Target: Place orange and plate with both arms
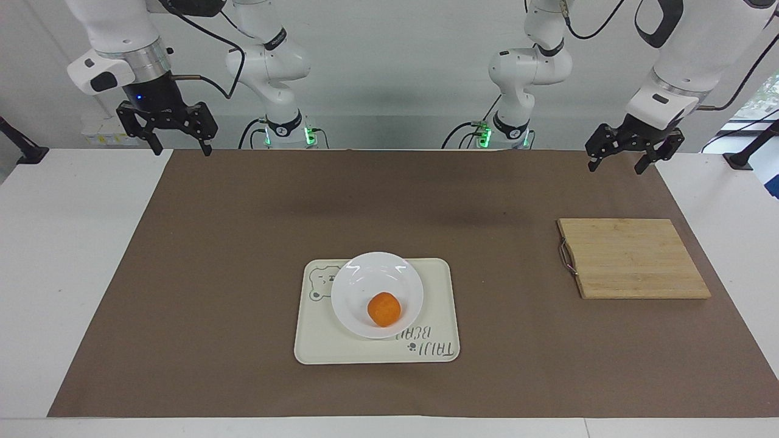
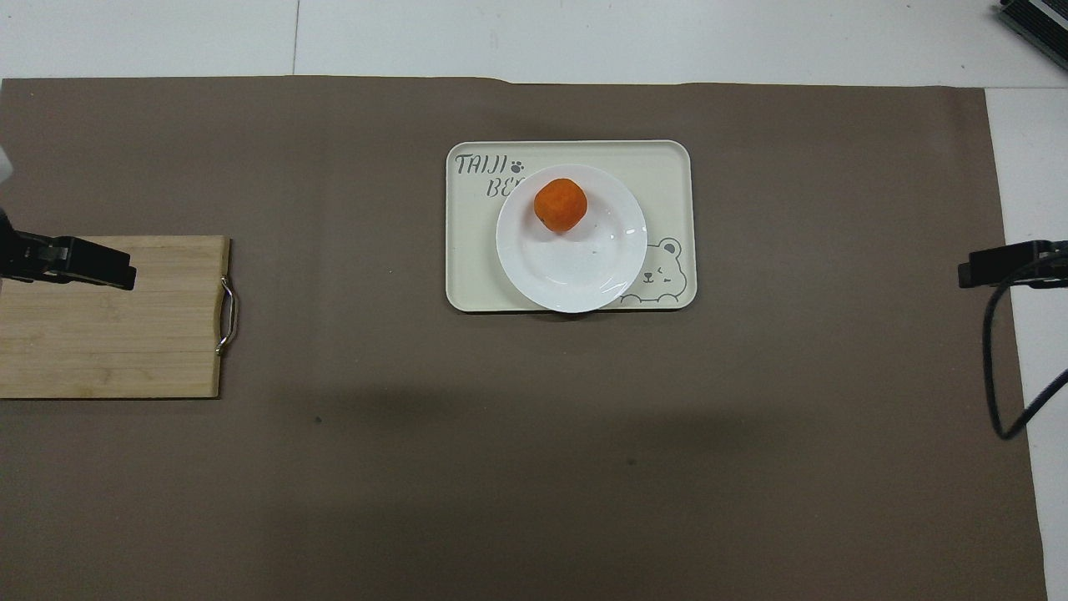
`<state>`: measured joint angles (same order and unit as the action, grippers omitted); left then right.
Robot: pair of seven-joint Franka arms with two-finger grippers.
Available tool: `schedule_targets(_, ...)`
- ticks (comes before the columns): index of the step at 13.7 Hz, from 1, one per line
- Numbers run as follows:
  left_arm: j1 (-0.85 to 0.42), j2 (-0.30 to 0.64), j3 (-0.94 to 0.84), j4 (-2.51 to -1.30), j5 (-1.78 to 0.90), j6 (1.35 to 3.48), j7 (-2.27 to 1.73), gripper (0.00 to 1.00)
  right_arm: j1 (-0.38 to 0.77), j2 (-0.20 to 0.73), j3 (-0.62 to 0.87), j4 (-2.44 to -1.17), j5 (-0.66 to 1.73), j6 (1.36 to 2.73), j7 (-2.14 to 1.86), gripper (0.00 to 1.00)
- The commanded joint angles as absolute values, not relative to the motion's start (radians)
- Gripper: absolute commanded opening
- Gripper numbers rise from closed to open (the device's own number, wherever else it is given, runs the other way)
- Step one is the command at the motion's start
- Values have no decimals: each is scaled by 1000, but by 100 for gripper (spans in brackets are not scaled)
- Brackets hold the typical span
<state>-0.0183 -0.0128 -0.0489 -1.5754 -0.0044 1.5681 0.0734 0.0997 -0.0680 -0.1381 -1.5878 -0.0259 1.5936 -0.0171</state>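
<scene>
- While both arms hang over the two ends of the table, the orange point(image 1: 384, 308) sits inside the white plate point(image 1: 365, 283), on the part of the dish farther from the robots
- plate itself rests on the cream bear tray point(image 1: 435, 304), covering the middle of it and poking a bit past the tray edge nearer the robots; the bear drawing and the "TAIJI BEAR" lettering peek out on either side
- tray is roughly mid-table on the brown mat point(image 1: 243, 243), well apart from both grippers
- left gripper point(image 1: 618, 163) is up in the air over the cutting board at the left arm's end, fingers spread wide, nothing in them
- right gripper point(image 1: 181, 148) hovers over the mat's edge at the right arm's end, also wide open and empty
- bamboo cutting board point(image 1: 633, 258) with a little metal handle lies flat toward the left arm's end, a bit nearer the robots than the tray
- from overhead only the gripper tips show, the left one overlapping the board's corner
</scene>
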Motion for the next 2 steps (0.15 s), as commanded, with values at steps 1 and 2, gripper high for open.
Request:
schedule_targets(1, -12, -14, -49, -1565, -15, 1548, 81, 100, 94, -71, -138, -1598, -35, 1611, -32, 100)
schedule_targets(2, -12, -14, -49, -1565, -15, 1548, 81, 100, 94, -71, -137, -1598, -35, 1611, -32, 100)
